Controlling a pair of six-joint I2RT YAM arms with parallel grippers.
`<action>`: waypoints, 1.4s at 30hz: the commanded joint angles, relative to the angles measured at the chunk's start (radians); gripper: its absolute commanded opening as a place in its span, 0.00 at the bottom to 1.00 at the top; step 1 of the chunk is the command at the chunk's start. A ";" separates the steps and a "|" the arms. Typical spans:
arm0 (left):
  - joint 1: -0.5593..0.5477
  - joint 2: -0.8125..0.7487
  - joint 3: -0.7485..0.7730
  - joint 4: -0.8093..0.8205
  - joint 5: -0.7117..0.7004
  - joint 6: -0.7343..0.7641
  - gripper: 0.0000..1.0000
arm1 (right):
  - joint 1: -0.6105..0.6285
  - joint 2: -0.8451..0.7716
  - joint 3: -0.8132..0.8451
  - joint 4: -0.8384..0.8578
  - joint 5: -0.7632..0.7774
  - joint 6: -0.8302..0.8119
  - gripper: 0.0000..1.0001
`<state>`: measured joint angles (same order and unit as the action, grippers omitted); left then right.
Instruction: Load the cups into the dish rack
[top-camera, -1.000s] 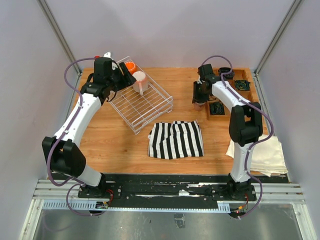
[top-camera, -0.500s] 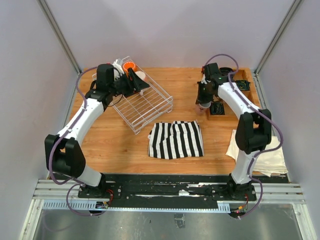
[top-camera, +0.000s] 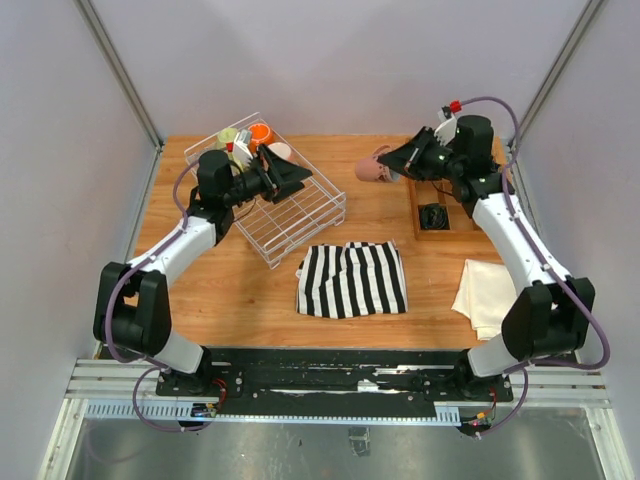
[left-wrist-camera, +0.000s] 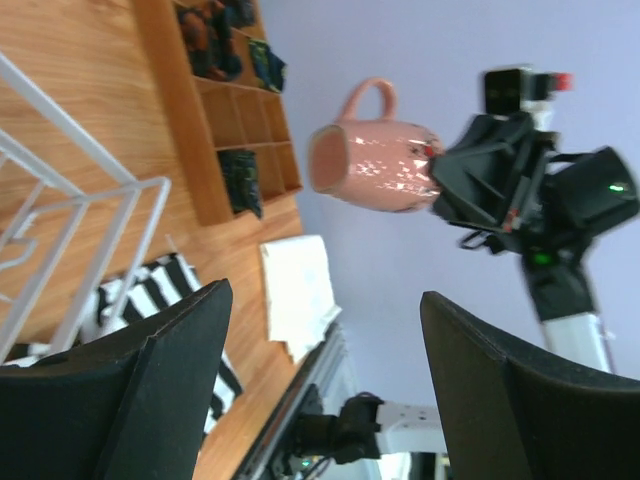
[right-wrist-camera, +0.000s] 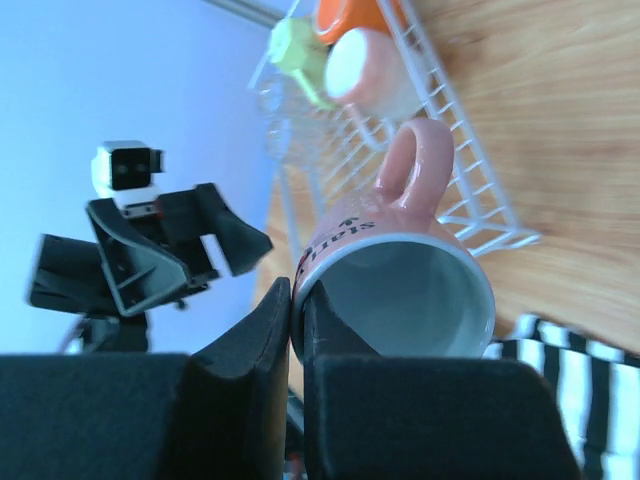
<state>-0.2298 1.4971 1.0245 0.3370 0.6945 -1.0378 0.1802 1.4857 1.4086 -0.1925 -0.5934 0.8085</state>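
Dusty-pink mug (top-camera: 372, 167) aloft upper centre, rim pinched in right gripper (top-camera: 393, 166), left gripper (top-camera: 292, 180) spread wide, empty, over dish rack (top-camera: 302, 220) upper left, three mugs (top-camera: 261, 133) in its far corner, striped cloth (top-camera: 352, 280) below, wooden tray (top-camera: 450, 232) right

Four mugs, two cloths, one dish rack (top-camera: 300, 215), one tray (top-camera: 416, 212)
Orange mug (top-camera: 261, 132), yellow-green mug (top-camera: 228, 137), pale pink mug (right-wrist-camera: 362, 65), dusty-pink mug (top-camera: 372, 168); striped cloth (top-camera: 352, 280), cream cloth (top-camera: 485, 295).

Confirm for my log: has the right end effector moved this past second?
Yes. Right end effector, holding the pink mug, shifted up, away from the wooden tray.
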 joint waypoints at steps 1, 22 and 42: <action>-0.030 0.013 -0.047 0.306 0.039 -0.216 0.81 | -0.010 0.019 -0.109 0.508 -0.193 0.418 0.01; -0.067 0.035 -0.085 0.432 -0.054 -0.658 0.83 | 0.036 0.061 -0.113 0.796 -0.289 0.513 0.01; -0.104 0.107 0.101 0.211 -0.062 -0.462 0.83 | 0.156 0.108 -0.064 0.745 -0.261 0.508 0.01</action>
<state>-0.3035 1.5944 1.0901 0.6170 0.6205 -1.5639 0.2924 1.5917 1.2709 0.4915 -0.8318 1.3041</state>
